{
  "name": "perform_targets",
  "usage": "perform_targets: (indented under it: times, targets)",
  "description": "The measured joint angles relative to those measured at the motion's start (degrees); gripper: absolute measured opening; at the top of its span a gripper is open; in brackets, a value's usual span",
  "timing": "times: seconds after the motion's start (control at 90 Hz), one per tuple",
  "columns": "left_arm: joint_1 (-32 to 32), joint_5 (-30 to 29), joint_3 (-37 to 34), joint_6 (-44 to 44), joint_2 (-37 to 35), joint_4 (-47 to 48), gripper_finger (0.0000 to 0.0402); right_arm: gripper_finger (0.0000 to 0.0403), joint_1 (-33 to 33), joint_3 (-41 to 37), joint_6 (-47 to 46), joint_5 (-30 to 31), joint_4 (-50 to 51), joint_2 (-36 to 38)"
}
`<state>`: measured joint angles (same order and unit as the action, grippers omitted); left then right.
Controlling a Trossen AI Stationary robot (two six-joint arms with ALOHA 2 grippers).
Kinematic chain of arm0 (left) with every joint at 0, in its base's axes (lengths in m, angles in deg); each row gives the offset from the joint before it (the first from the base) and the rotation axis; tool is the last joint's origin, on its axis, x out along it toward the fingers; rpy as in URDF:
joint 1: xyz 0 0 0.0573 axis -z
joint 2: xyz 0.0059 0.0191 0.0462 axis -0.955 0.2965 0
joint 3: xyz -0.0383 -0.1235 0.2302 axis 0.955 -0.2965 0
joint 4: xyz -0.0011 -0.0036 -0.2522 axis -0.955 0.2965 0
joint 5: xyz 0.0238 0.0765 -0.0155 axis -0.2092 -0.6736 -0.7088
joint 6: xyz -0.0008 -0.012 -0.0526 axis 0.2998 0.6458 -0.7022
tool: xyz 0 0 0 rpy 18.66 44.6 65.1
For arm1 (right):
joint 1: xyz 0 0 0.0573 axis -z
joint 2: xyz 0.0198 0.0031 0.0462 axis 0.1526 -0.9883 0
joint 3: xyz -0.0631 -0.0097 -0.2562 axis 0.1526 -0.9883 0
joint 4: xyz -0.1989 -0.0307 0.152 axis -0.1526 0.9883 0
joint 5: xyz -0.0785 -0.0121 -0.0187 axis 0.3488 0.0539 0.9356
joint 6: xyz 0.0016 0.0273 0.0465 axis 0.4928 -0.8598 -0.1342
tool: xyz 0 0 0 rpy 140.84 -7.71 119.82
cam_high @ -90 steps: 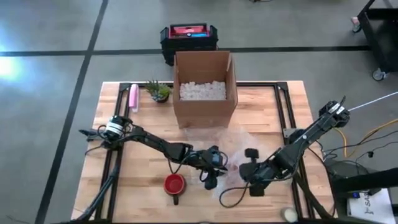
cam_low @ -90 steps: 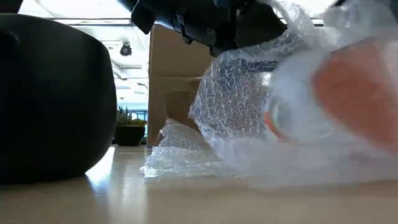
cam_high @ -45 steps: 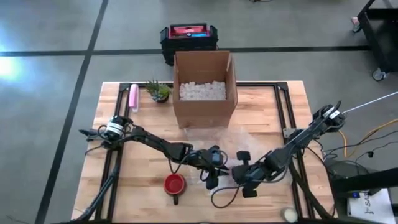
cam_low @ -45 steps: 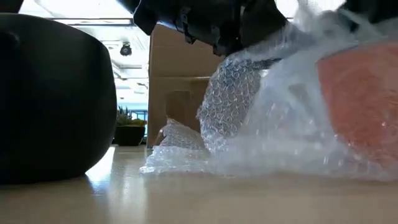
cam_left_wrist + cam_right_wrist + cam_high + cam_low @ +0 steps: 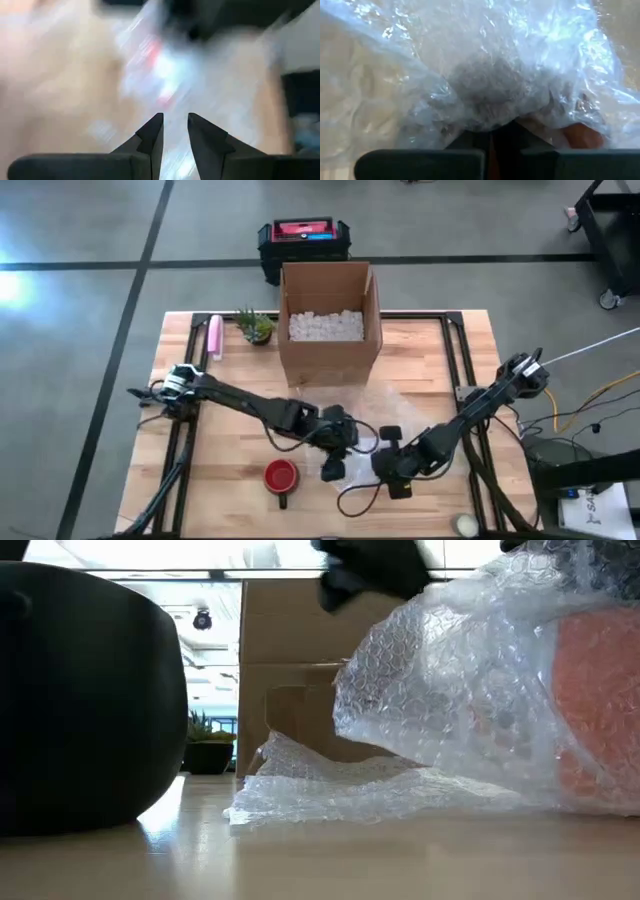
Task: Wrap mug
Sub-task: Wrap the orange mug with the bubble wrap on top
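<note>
Wrapping is barely begun: the glossy red ceramic mug [image 5: 281,477] is standing bare near the table's front edge, apart from the crumpled clear bubble-wrap sheet [image 5: 375,415] lying between it and the open cardboard box [image 5: 329,321]. The right gripper [image 5: 392,463] is pinching a fold of that sheet, fingers pressed together on the film, while the left gripper [image 5: 334,460] is hovering just beside it with its fingers slightly apart, holding nothing I can make out. Getting the mug onto the sheet and folding the wrap around it is, I judge, all still to do.
</note>
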<state>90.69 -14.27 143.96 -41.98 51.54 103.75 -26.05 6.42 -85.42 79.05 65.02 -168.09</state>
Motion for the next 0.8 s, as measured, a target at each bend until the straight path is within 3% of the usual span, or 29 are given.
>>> perform_targets:
  times: [0.089,0.167,0.244,0.344,0.467,0.6,0.8]
  targets:
    - [1.6,-6.6,-1.1,-1.2,0.0,7.6,0.0075,0.0002,0.0,0.0,0.1,0.0,0.0,0.2]
    - [2.0,-7.1,-5.7,-2.1,0.0,5.4,0.0075,0.0002,0.0,0.0,0.7,0.1,-0.1,0.2]
    - [1.8,-7.3,-12.4,-1.5,0.2,-3.8,0.0075,0.0002,0.0,0.0,0.9,0.4,-0.3,0.1]
    - [1.7,-5.9,-20.7,0.6,0.4,-23.8,0.0075,0.0002,0.0,0.0,1.1,0.6,-0.3,0.1]
    - [1.5,-0.8,-23.5,2.5,0.3,-43.5,0.0075,0.0002,0.0,0.0,1.1,0.6,-0.4,0.1]
    - [1.5,2.9,-22.7,5.0,0.2,-50.2,0.0075,0.0002,0.0,-0.5,1.0,0.6,-0.8,0.1]
    - [1.1,3.6,-21.6,5.6,2.8,-56.0,0.0075,0.0002,0.0,-0.8,0.9,0.6,-1.6,0.1]
